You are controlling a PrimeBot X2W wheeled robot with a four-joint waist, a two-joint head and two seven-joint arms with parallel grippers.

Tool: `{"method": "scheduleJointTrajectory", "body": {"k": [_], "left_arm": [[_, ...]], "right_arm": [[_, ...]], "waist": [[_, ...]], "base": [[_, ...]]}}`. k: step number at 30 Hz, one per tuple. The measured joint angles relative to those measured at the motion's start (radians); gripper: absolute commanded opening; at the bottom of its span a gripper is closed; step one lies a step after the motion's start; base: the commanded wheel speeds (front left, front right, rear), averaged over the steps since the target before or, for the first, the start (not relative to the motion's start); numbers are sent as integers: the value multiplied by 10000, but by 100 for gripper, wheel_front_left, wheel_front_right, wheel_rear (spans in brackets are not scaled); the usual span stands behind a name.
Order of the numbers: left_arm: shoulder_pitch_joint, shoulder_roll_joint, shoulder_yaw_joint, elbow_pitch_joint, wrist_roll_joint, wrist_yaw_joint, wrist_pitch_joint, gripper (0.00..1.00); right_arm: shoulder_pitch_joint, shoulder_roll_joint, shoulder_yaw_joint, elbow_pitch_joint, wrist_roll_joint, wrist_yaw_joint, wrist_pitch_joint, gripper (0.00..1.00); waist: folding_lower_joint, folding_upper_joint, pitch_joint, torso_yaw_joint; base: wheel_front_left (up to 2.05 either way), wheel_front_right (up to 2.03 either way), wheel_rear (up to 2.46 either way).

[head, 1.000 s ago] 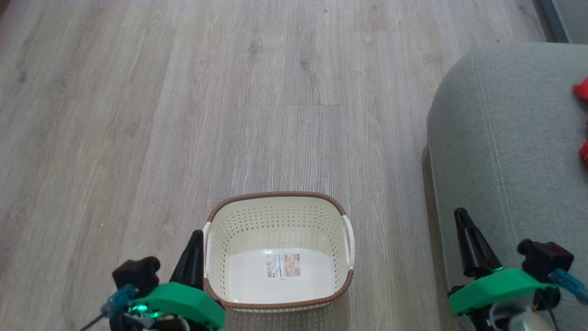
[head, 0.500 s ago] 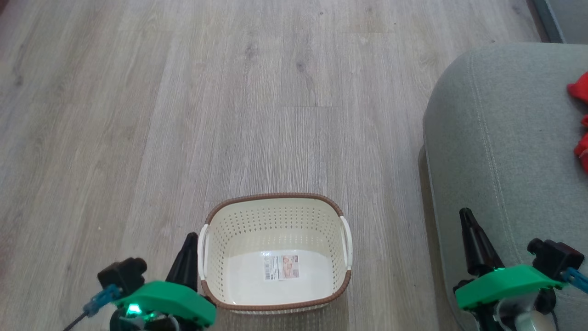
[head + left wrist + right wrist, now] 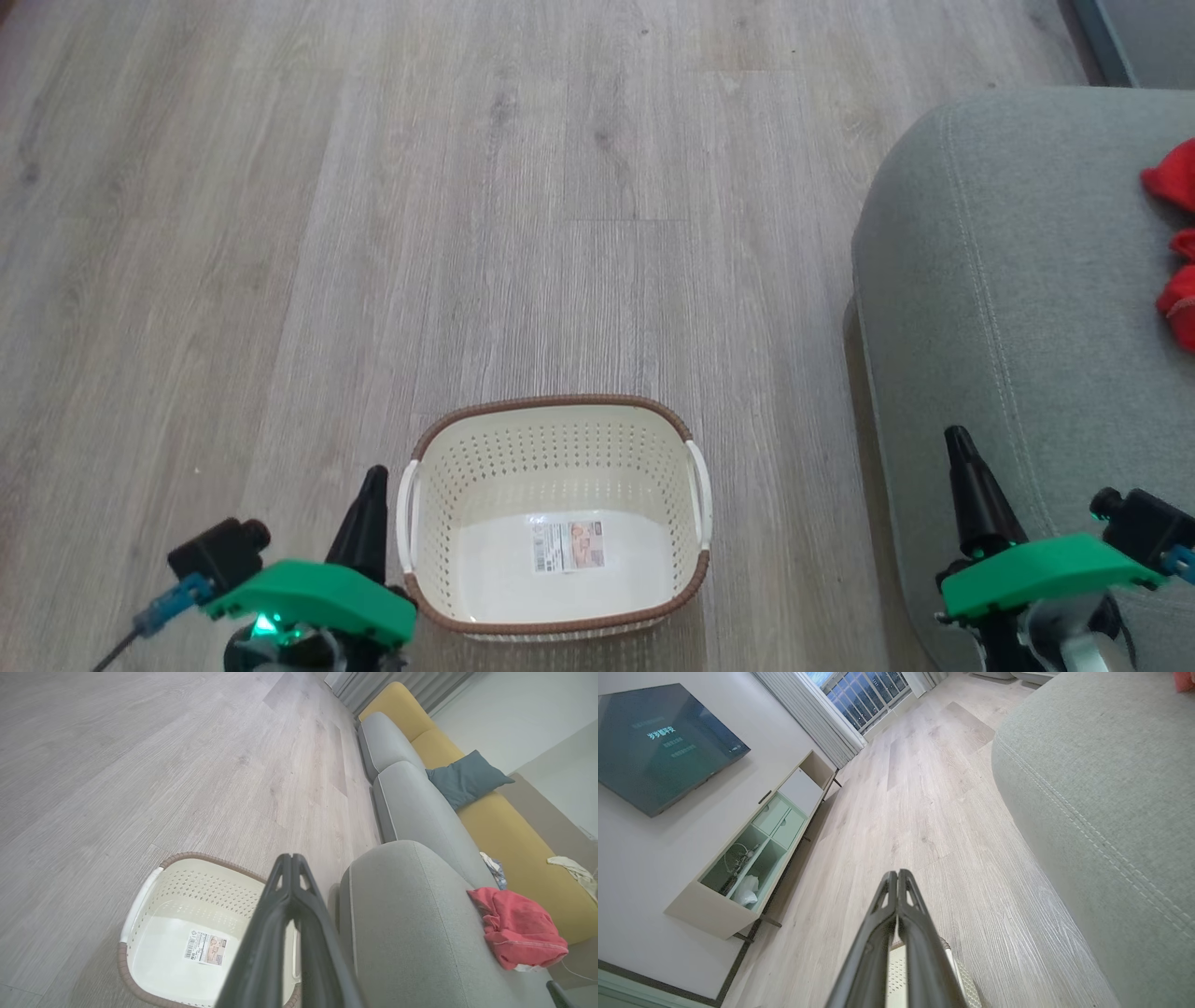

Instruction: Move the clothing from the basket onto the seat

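Observation:
The cream basket [image 3: 551,439] stands on the wood floor at the bottom middle of the head view, with just a paper label [image 3: 568,545] on its floor. Red clothing [image 3: 1174,182] lies on the grey-green seat [image 3: 1008,280] at the right edge; the left wrist view shows the clothing [image 3: 518,928] bunched on the seat [image 3: 411,924]. My left gripper [image 3: 372,481] is shut and holds nothing, just left of the basket [image 3: 154,933]. My right gripper [image 3: 957,441] is shut too, over the seat's front edge [image 3: 1101,788]. Both grippers' fingers [image 3: 289,891] [image 3: 896,896] are pressed together.
Wide wood floor [image 3: 467,205] stretches ahead and to the left. The sofa runs on with more grey cushions, a yellow backrest [image 3: 495,826] and a teal pillow [image 3: 467,777]. A TV [image 3: 663,742] hangs above a low cabinet [image 3: 752,849] on the far wall.
The picture has shifted a little, so the camera moved. Both grippers sit about as high as before in the view; the left one is still beside the basket. Both stay shut.

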Motion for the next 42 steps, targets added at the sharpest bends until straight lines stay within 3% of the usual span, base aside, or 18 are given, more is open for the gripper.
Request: {"method": "scheduleJointTrajectory", "body": {"k": [42], "left_arm": [[-308,19,1156,169,-4255,-773,1154,0]], "right_arm": [[-435,136,-698,293,4311,0,1189,0]], "waist": [[0,0,-164,-313]], "base": [[0,0,0]]}}
